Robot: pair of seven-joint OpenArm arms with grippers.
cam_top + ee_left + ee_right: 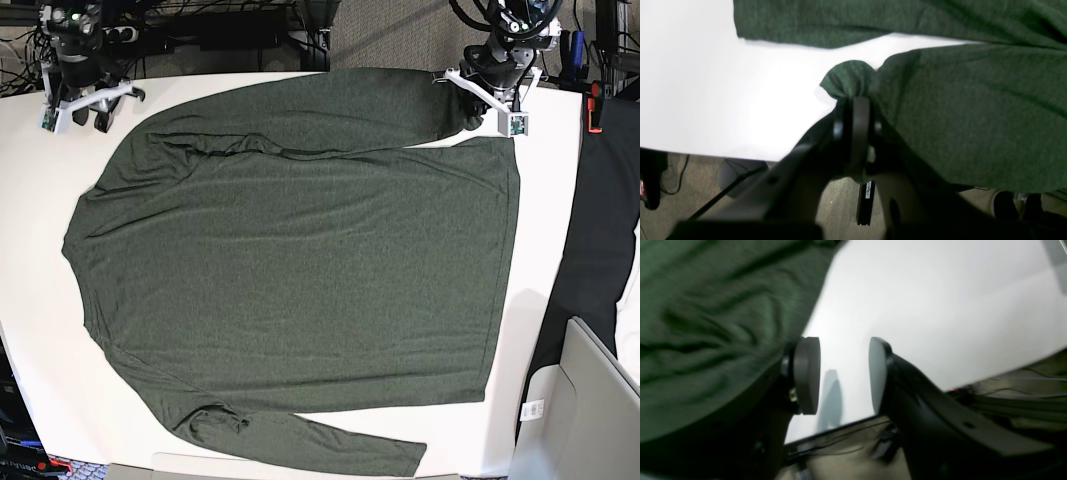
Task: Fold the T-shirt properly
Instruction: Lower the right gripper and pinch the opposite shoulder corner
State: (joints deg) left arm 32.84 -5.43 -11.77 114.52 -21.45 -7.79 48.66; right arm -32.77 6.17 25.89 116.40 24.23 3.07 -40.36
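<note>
The large dark olive-green heathered knit T-shirt (pixel 300 270) with long sleeves is spread flat on the white tabletop (pixel 545 300), its long axis running across the base view from the collar end at that view's left to the hem at its right. One sleeve is laid along the far edge, the other along the near edge.

The left gripper (pixel 853 100) is seen at the cuff of the far sleeve, where its fingers (pixel 858 116) are pressed together on a small bunch of the green fabric; the pinched tuft pokes out just beyond the tips. The rest of the garment lies away from this grip, toward the near side and toward the collar end, so any fold is judged to carry the cuff along one of those directions.

The right gripper (pixel 844 375) is placed at the far collar-side corner of the tabletop, its fingers (pixel 806 373) spread with only bare tabletop between them. The shoulder fabric is just beside one pad, nothing being held. This arm is the nearer one to the shoulder.
</note>
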